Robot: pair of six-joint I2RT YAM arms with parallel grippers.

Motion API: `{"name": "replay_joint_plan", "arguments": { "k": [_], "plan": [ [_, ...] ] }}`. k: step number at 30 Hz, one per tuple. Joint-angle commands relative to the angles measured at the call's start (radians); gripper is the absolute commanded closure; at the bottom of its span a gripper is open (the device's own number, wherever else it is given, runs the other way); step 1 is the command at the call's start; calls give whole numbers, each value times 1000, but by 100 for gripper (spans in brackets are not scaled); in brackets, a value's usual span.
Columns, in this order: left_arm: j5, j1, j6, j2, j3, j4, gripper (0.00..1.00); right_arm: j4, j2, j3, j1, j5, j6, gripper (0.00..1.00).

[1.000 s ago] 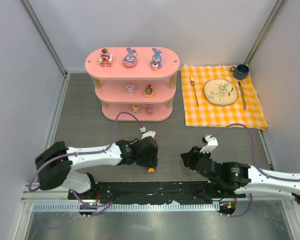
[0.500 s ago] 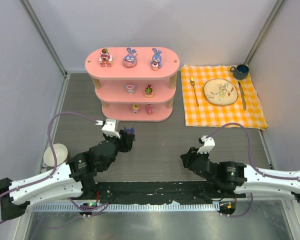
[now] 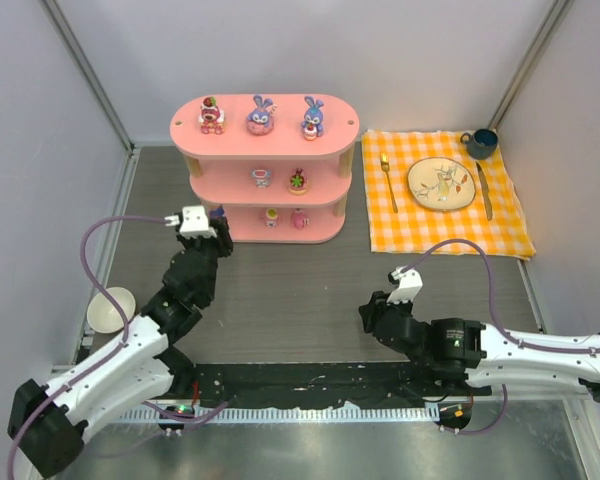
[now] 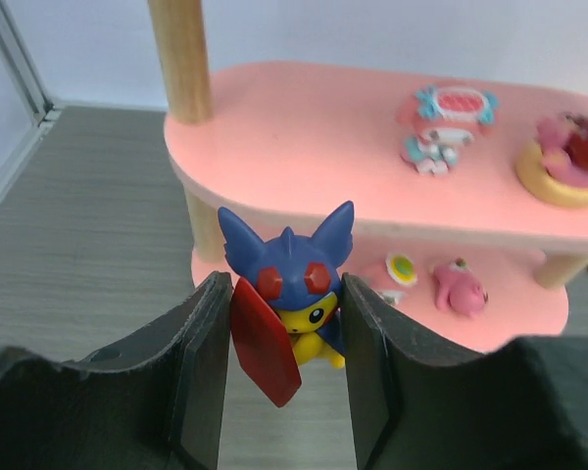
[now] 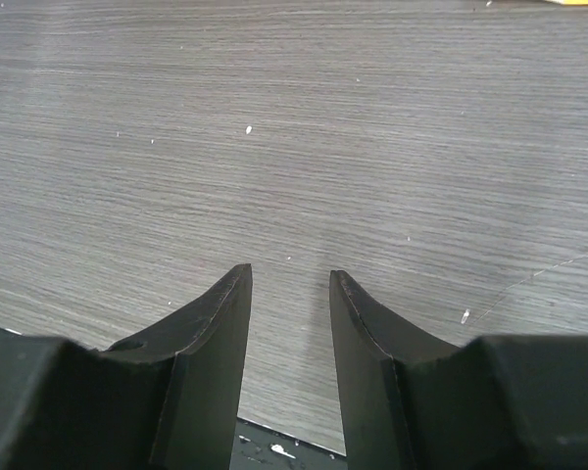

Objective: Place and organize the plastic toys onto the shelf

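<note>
Left gripper [image 4: 282,282]: clamped on a blue-eared, red-and-yellow figurine [image 4: 292,266], held just beside the left end of the pink shelf [image 4: 304,147].
Right gripper [image 5: 289,279]: fingers narrowly apart, holding nothing, low over the wood-grain table [image 5: 372,117].
Shelved figurines [image 3: 260,116]: seven, spread across three boards.

Lab robot cell: white wall panels [image 3: 310,45], metal frame post [image 3: 85,75].

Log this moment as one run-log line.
left gripper: shut on blue-eared toy, at left end of shelf | right gripper: open, empty, over table | shelf: toys on all three tiers
</note>
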State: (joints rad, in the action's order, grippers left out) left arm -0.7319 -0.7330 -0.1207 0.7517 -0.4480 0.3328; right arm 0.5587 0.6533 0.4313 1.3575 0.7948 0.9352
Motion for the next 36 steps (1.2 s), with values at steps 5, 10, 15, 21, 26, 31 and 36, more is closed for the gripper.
{"name": "replay_joint_plan", "arguments": {
  "k": [5, 10, 15, 21, 26, 31, 36],
  "plan": [
    [465, 340, -82, 110, -188, 54, 100, -23, 16, 64, -1, 75, -72, 56],
    [598, 397, -89, 196, -228, 117, 100, -26, 12, 73, -14, 80, -78, 56],
    [657, 422, -108, 282, -244, 189, 100, -28, 19, 78, -23, 84, -91, 56],
    [677, 426, -103, 330, -258, 242, 100, -37, 42, 83, -35, 81, -104, 56],
    [666, 426, -67, 356, -277, 247, 100, -43, 54, 86, -43, 76, -115, 56],
    [641, 426, -7, 367, -282, 239, 100, -49, 52, 81, -51, 70, -118, 56],
    [620, 426, 21, 377, -262, 265, 100, -52, 52, 83, -58, 63, -124, 56]
  ]
}}
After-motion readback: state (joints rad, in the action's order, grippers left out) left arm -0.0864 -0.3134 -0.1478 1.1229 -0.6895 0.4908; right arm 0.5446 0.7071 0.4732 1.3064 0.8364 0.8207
